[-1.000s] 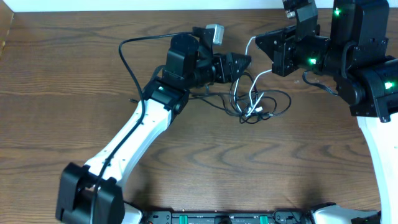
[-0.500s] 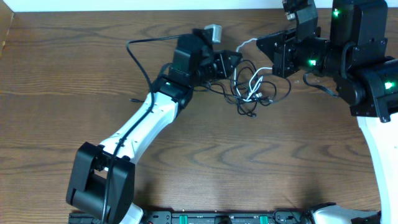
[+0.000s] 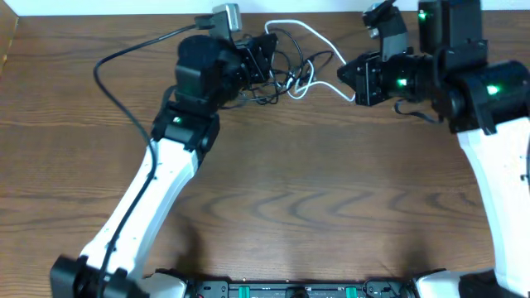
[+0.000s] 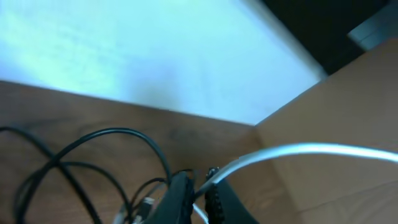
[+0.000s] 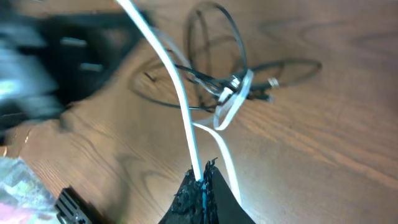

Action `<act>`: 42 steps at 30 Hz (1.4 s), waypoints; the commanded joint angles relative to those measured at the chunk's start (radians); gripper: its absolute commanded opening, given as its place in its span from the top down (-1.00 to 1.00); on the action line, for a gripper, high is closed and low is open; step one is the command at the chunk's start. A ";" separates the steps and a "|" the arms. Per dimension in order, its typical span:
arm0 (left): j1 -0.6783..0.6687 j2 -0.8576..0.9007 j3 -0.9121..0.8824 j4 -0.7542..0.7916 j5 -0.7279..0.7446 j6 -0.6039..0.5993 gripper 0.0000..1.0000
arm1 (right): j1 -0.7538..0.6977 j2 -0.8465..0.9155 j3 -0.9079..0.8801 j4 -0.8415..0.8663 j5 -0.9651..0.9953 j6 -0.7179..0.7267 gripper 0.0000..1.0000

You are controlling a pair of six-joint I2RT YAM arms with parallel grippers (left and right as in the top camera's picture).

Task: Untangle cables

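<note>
Left end effector (image 4: 198, 182) and right end effector (image 5: 203, 171) both grip the white cable (image 5: 180, 93) (black cables (image 4: 115, 130) nearby).

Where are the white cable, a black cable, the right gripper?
white cable (image 5: 180, 93), right wrist view, mid-length
black cable (image 4: 118, 129), left wrist view, loop top
right gripper (image 5: 204, 168), right wrist view, between fingertips

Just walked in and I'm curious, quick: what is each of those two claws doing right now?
Left gripper: closed, pinching the white cable.
Right gripper: closed, pinching the same white cable.
</note>
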 commanded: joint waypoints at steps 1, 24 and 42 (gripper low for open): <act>0.003 -0.113 0.026 0.006 0.097 -0.089 0.84 | -0.007 0.061 -0.015 -0.016 0.013 0.013 0.98; 0.105 -0.151 0.027 -0.510 0.028 0.069 0.85 | -0.045 0.154 0.011 0.089 0.023 0.012 0.98; 0.106 -0.019 0.026 -0.749 -0.434 0.126 0.85 | -0.267 0.119 0.227 -0.003 -0.055 0.011 0.98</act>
